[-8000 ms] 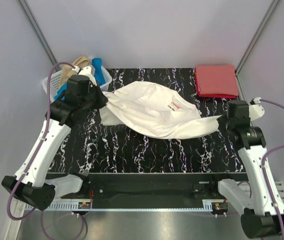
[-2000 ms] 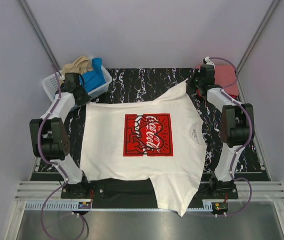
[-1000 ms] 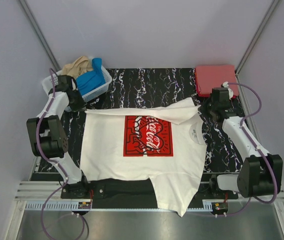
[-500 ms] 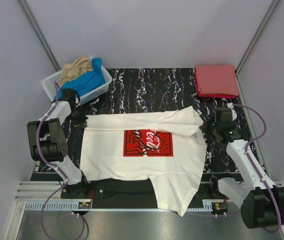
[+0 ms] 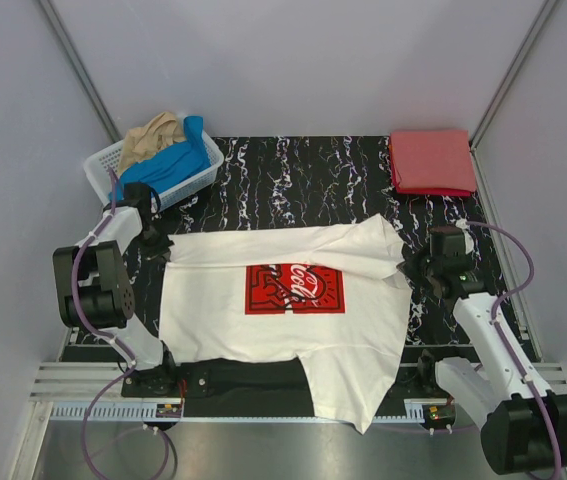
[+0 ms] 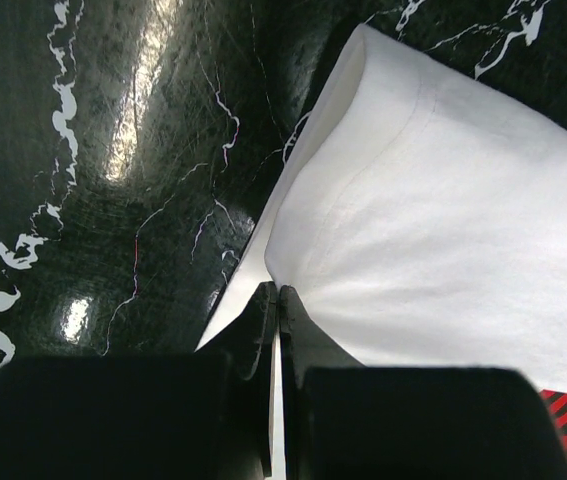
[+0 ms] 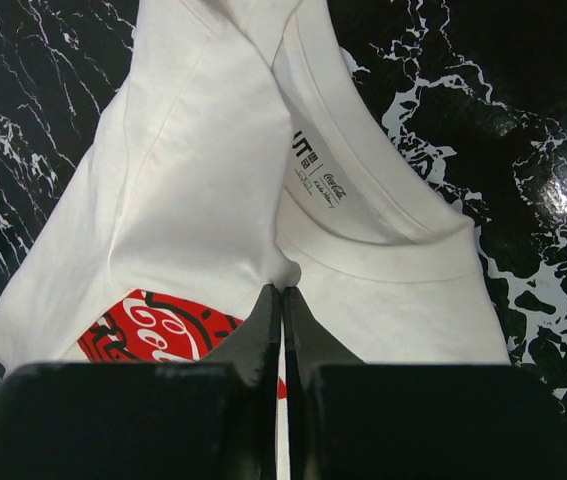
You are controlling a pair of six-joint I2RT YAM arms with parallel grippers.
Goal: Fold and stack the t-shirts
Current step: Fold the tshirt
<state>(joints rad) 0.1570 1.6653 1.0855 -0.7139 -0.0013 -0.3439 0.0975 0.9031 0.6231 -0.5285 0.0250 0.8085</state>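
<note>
We saw the white t-shirt (image 5: pixel 283 325) spread print-up on the black marbled counter (image 5: pixel 293 175), collar (image 7: pixel 383 250) to the right. Its far side was doubled toward us over the top of the red chest print (image 5: pixel 293 290), and one sleeve hung over the counter's near edge. The left jaws were pinched shut on the left end of that fold, and the right jaws were shut on the cloth beside the collar (both wrist cameras showed white fabric caught between closed tips). A red t-shirt (image 5: pixel 431 162) lay folded at the far right corner. At the far left, a white lattice basket (image 5: pixel 103 163) held a blue t-shirt (image 5: pixel 178 160) and a tan t-shirt (image 5: pixel 153 132)
</note>
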